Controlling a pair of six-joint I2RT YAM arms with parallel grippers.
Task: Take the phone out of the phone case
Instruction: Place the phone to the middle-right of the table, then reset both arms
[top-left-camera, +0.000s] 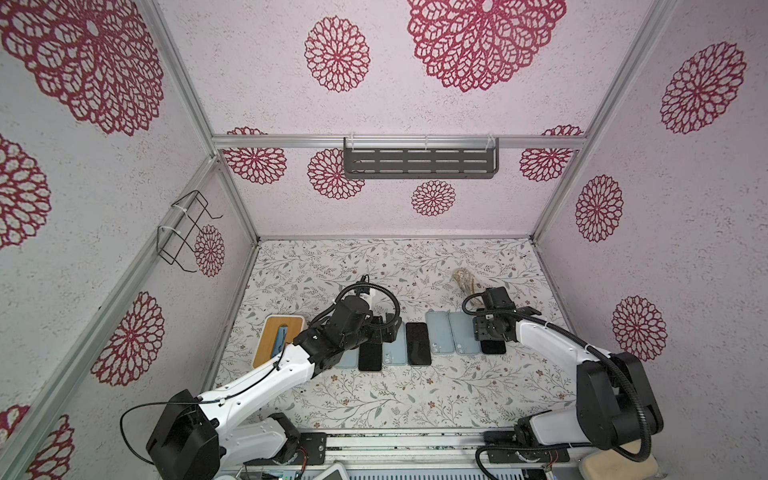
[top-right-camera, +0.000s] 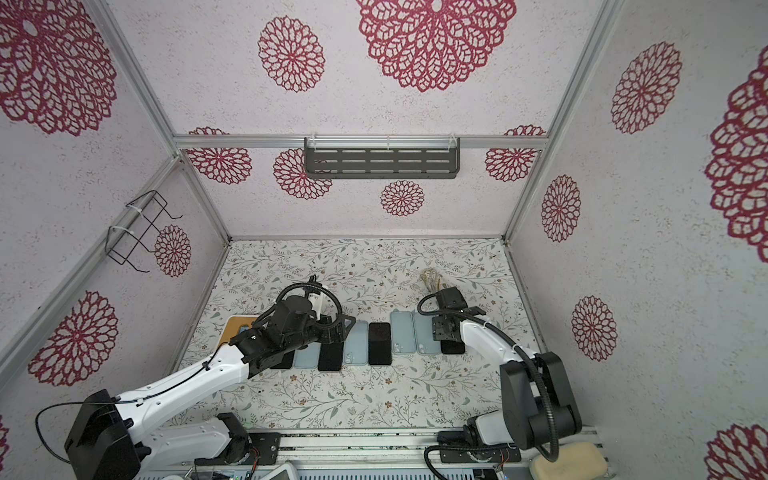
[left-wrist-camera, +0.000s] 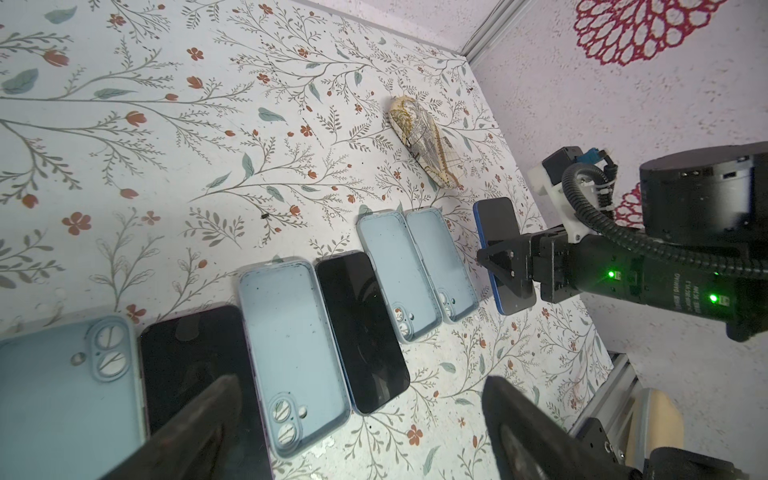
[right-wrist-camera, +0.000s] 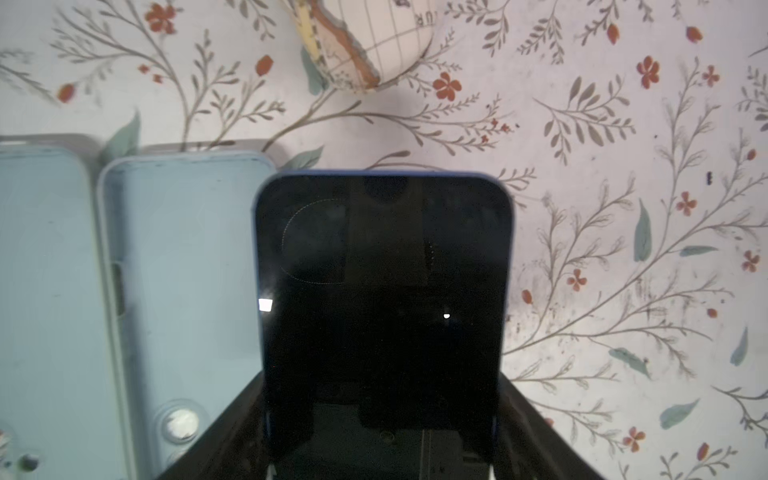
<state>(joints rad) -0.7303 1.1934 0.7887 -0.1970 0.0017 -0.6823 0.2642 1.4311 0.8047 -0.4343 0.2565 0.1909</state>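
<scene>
In both top views I am holding my right pincer (top-left-camera: 492, 337) low over the phone (top-left-camera: 493, 348) at the right end of the row lying on the worktop (top-left-camera: 415, 395). The phone is just beside an empty pale-blue case (top-left-camera: 465, 338). My left pincer (top-right-camera: 334, 332) is hovering over the left part of the row.

In the left wrist view my left pincer's fingers (left-wrist-camera: 199, 415) are standing wide apart, gripping nothing, above another case (left-wrist-camera: 291, 353) and a dark phone (left-wrist-camera: 361, 328). Farther along, my right pincer is straddling the blue-edged phone (left-wrist-camera: 505, 249).

In the right wrist view my fingers (right-wrist-camera: 523, 415) are pressing against the phone's (right-wrist-camera: 382, 270) two long edges, gripping it across its width. It is sitting bare, screen up, outside the case (right-wrist-camera: 183, 291). Whether it is resting on the worktop or raised, I cannot tell.
</scene>
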